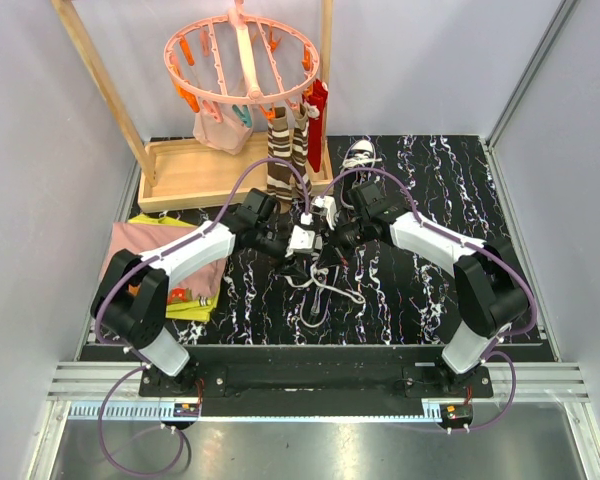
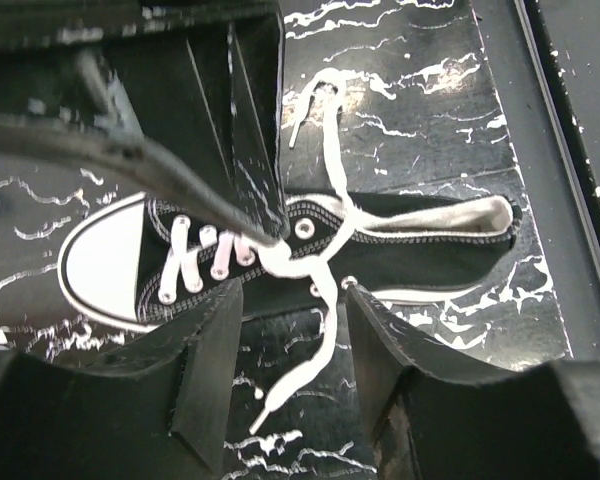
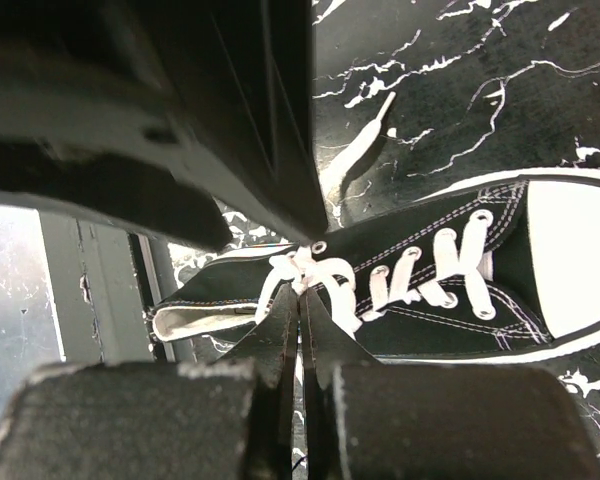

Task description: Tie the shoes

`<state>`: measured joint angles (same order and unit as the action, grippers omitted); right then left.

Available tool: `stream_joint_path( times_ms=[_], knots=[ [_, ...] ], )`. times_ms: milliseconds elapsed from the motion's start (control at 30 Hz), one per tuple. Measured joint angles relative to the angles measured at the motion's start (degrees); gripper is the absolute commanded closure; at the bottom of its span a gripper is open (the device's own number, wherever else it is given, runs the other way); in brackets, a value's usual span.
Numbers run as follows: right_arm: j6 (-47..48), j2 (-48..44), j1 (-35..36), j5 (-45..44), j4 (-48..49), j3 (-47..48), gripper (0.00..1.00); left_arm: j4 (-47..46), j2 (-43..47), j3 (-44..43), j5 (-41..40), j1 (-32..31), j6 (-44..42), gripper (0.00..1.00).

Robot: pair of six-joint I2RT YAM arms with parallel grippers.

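Shoe (image 2: 430, 255) black canvas, rubber toe cap; table (image 2: 430, 100) glossy marbled.

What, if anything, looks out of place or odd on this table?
Nothing looks spilled or damaged. The near sneaker is untied, its white laces trailing loose over the marbled table. The second sneaker lies apart at the back, beside the wooden rack, not paired with it.

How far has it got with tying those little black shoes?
Early. Done: on the near shoe the laces are crossed once by the top eyelets. In hand: the right gripper is shut with its tips at that crossing; the left gripper hangs open beside it. Left: no bow yet, both lace ends lie loose on the table, and the second shoe waits at the back.
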<state>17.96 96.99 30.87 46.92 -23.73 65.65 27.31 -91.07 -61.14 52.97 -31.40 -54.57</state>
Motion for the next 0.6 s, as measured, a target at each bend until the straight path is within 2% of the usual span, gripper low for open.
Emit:
stream_joint_path(
  times_ms=[233,367,467,600],
  knots=[
    [0.46,-0.39,0.00,0.74,-0.02,0.00,1.00,-0.90,-1.97,-1.57,0.11,-1.25,-0.22,0.58],
    [0.72,-0.42,0.00,0.76,-0.04,0.00,1.00,-1.84,-2.84,-1.62,0.11,-1.60,0.17,0.65],
    [0.81,-0.48,0.00,0.79,-0.04,0.00,1.00,-2.64,-3.06,-1.62,0.09,-1.81,0.81,0.74],
    [0.87,-0.52,0.00,0.96,-0.26,0.00,0.99,-4.24,-3.13,-1.62,-0.31,-2.12,1.97,0.96]
  ],
)
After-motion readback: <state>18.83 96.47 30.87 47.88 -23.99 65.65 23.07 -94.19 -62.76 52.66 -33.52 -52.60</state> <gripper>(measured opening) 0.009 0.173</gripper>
